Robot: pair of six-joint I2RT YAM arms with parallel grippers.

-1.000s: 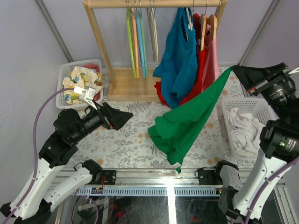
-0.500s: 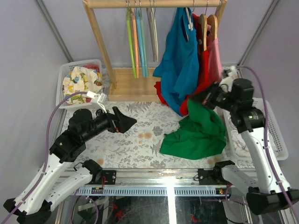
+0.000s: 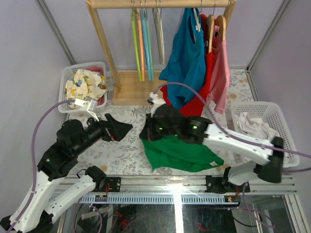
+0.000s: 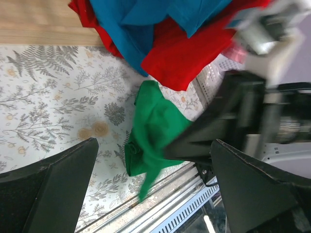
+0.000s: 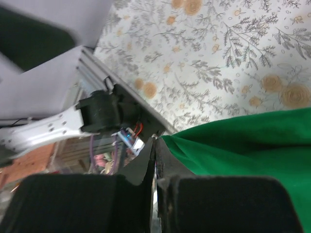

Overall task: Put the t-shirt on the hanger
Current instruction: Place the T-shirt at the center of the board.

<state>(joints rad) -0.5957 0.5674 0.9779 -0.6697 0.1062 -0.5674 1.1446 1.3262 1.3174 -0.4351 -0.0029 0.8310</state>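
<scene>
The green t-shirt (image 3: 180, 153) lies crumpled on the floral table near the front edge, partly lifted at its left end. My right arm reaches left across the table, and my right gripper (image 3: 147, 135) is shut on the t-shirt's edge; in the right wrist view the jaws (image 5: 156, 150) pinch the green fabric (image 5: 252, 145). My left gripper (image 3: 125, 128) is open and empty, left of the t-shirt. In the left wrist view the t-shirt (image 4: 155, 126) lies between its spread fingers (image 4: 53, 184). The pale hanger (image 3: 159, 36) hangs on the rack at the back.
A wooden rack (image 3: 104, 39) holds green, orange and blue hangers, plus blue (image 3: 187, 58), red (image 3: 204, 92) and pink garments. A white basket (image 3: 65, 80) of patterned cloth stands back left. A white basket (image 3: 277, 114) of white cloth stands right.
My right arm swung from high on the right, down and left across the table, taking the t-shirt from hanging in the air onto the table. My left gripper shifted slightly.
</scene>
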